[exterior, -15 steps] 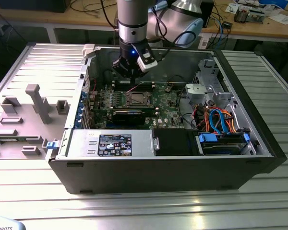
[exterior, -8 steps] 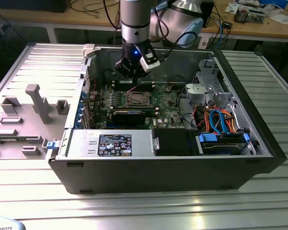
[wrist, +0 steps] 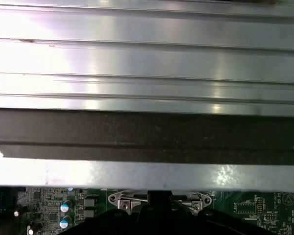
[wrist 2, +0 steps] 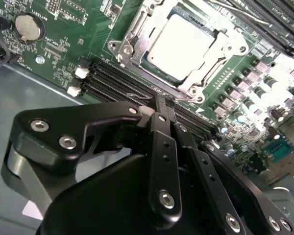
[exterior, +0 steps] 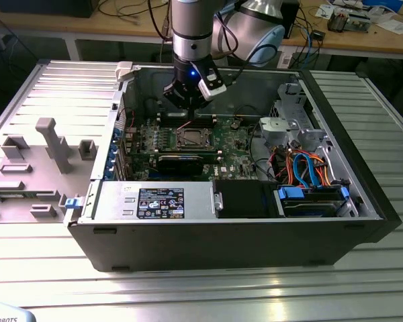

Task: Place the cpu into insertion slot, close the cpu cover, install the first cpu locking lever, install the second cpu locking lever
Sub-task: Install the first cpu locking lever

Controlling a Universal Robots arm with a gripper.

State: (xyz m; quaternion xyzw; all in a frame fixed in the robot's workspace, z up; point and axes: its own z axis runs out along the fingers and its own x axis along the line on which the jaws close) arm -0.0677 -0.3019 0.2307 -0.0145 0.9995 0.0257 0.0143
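Arm is held vertical over the open case [exterior: 336, 231], gripper [wrist 2: 167, 105] just above the board, fingers pressed together, holding nothing. Cpu [wrist 2: 179, 41] is seated in the slot [wrist 2: 130, 34], cover [wrist 2: 206, 73] closed. Writing is unreadable.

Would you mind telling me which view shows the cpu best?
The second wrist view: the cpu lies seated, framed by the cover, seen close. The exterior view shows it small beneath the gripper. The first wrist view catches just the socket's metal edge.
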